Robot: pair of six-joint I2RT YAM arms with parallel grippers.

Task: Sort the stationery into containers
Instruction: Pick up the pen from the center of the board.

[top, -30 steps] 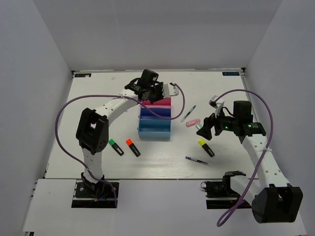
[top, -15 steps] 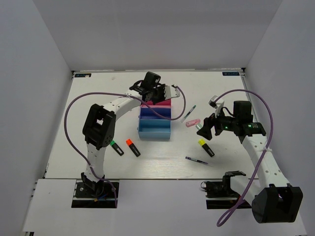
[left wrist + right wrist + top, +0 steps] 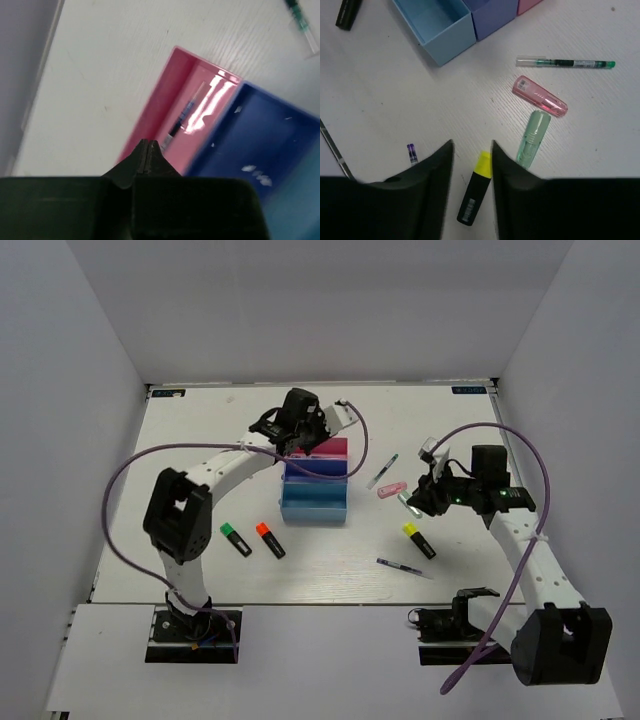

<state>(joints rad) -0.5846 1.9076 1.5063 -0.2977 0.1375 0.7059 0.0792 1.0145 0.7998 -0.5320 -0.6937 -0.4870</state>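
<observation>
Since a second ago the left arm's elbow has swung leftward; the left tool [image 3: 148, 150] has pinched shut, empty, above the pink tray [image 3: 160, 100], where a slim pen [image 3: 181, 120] lies; the right tool [image 3: 471, 146], narrowed yet parted, hovers over the mint-green marker [image 3: 475, 192] lying on the worktop [image 3: 395, 100].

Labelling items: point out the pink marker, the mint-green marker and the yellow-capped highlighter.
pink marker [image 3: 540, 97]: right wrist view, mid-body.
mint-green marker [image 3: 533, 132]: right wrist view, mid-body.
yellow-capped highlighter [image 3: 474, 192]: right wrist view, black body.

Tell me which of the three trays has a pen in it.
The pink tray, farthest in the row: a slim pen lies inside; the light blue tray looks empty.
</observation>
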